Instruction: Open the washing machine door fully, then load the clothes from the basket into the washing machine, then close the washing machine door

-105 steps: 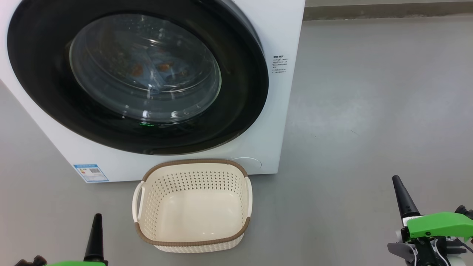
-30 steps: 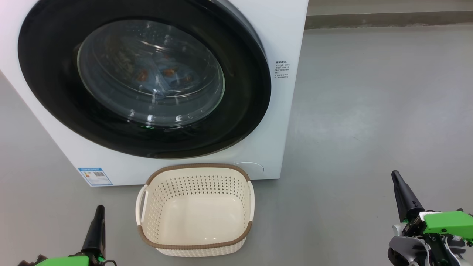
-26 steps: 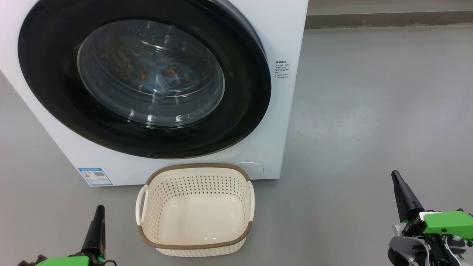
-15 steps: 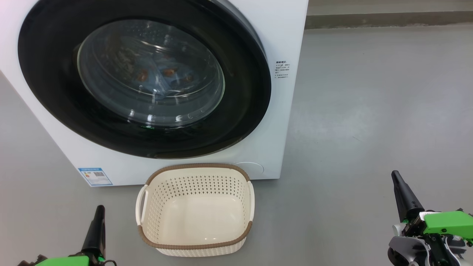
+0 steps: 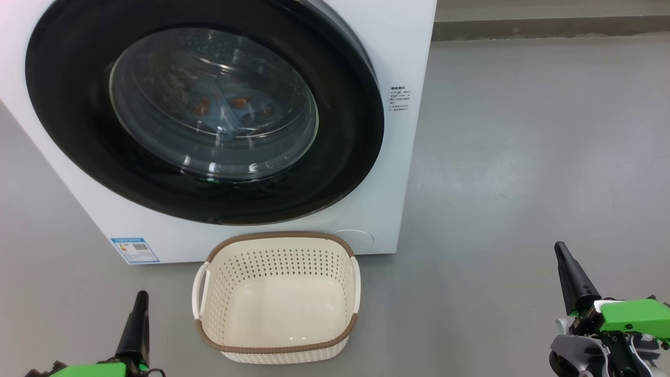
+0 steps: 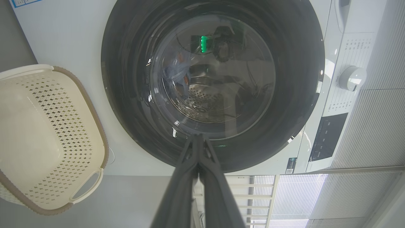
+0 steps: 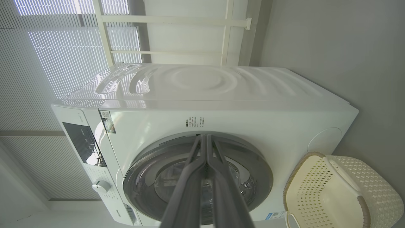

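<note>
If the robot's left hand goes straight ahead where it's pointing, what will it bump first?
Most likely the washing machine door: the shut left hand points at its black rim, by the glass. Depth is unclear.

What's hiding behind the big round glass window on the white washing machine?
Behind the shut black-rimmed round glass door: a holed steel drum and light-blue clothes with orange-brown prints. Glare on the glass covers the rest, so how many clothes cannot be told.
</note>
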Tool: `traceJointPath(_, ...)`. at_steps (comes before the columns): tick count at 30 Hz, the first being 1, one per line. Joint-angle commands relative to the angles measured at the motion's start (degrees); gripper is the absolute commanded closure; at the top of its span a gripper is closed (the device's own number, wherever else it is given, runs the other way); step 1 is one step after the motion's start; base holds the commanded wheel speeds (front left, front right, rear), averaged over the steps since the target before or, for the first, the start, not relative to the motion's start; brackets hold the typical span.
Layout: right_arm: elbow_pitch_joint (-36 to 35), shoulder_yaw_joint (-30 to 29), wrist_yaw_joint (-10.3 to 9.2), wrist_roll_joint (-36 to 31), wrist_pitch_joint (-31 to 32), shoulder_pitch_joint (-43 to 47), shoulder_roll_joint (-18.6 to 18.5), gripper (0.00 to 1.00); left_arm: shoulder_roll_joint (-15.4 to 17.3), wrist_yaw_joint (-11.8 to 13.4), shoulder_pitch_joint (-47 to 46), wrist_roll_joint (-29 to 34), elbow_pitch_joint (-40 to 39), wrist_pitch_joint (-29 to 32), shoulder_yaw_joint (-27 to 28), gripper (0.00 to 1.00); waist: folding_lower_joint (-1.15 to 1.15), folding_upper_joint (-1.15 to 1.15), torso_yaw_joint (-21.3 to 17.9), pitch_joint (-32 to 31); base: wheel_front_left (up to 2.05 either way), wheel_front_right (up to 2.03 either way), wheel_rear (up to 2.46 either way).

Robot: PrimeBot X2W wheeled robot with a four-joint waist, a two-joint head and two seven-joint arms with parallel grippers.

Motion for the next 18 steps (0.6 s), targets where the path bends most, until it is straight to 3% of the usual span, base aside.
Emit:
traceJointPath(1, -1.75, 1.03, 0.02, 0.1, 0.23, -0.96, -0.55, 1.0, 0.51, -0.14, -2.07, -0.39, -1.74, 0.42, 1.88, 1.0, 0.0, 0.0, 0.0, 0.0, 0.0, 0.0, 0.0)
traceJointPath(18, -1.75, 1.03, 0.02, 0.1, 0.23, -0.96, -0.54, 1.0, 0.51, -0.14, -2.07, -0.39, -1.75, 0.42, 1.87, 1.0, 0.0, 0.0, 0.0, 0.0, 0.0, 0.0, 0.0)
